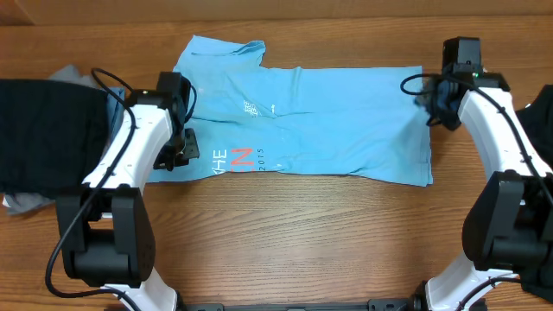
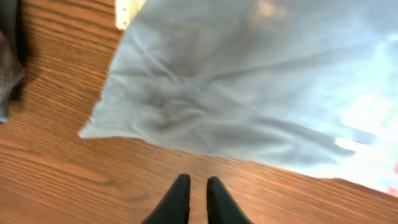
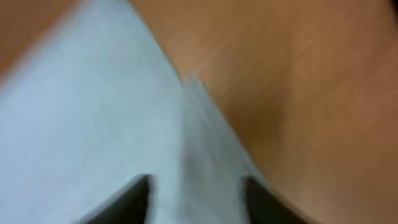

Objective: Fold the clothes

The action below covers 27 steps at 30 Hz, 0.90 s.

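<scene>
The light sky-blue T-shirt lies flat across the back half of the table, folded into a long band. White and red lettering shows near its front left edge. My left gripper sits at the shirt's left front corner. In the left wrist view, the left gripper hovers over bare wood just short of the shirt's edge, its fingers almost together with nothing between them. My right gripper is at the shirt's right end. In the right wrist view, the right gripper has its jaws apart over the blue cloth.
A pile of black cloth lies at the left edge, with grey cloth under it. A dark garment lies at the right edge. Bare wood table stretches in front of the shirt.
</scene>
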### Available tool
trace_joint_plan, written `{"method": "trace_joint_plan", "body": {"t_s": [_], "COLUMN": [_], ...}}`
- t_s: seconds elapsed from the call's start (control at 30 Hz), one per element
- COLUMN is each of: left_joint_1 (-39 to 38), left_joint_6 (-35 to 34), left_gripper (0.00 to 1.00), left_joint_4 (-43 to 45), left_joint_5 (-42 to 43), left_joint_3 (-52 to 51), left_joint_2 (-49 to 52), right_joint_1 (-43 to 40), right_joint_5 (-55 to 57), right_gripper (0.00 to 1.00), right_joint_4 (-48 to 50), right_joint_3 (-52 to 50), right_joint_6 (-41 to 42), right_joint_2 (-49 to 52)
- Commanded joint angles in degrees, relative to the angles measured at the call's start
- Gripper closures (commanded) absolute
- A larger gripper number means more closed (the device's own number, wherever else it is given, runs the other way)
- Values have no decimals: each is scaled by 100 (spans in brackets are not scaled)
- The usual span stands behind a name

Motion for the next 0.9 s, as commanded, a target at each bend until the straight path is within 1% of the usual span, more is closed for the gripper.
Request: {"method": "trace_joint_plan", "body": {"t_s": [0.0,0.03,0.1,0.2,0.33,0.43,0.5,0.63,0.73,0.87], "left_joint_1": [83,98,101,101,101,101,101,103,107,105], "left_joint_6": [-72,-74,-72,-61,-127,-125,-120,-122,-122,-122], "left_gripper": [94,96,96,96,96,96,96,96,96,95], "left_joint_4": [-33,11,107,501,1121,1261,1255,1473,1770,2218], "left_joint_5": [450,511,623,848,951,940,778,39,-59,-63], "left_joint_3": [-31,-98,-221,-553,-986,-1161,-1228,-1366,-1458,-1696], "left_joint_2": [-160,-160,-160,-160,-155,-151,-149,-146,-140,-136], "right_joint_1": [-26,-26,-26,-26,-26,-26,-28,-26,-26,-26], "right_joint_5": [-962,-1117,-1174,-1084,-1088,-1067,-1021,-1023,-957,-435], "right_gripper": [96,96,96,96,96,96,96,96,96,96], "right_joint_4": [-807,-999,-1344,-1521,-1226,-870,-654,-203,-9,98], "right_joint_3": [168,120,42,-240,-791,-1268,-1534,-1910,-2068,-2218], "right_joint_6": [-306,-313,-339,-481,-586,-586,-584,-586,-588,-586], "right_joint_2": [-166,-166,-166,-166,-166,-166,-166,-166,-166,-162]}}
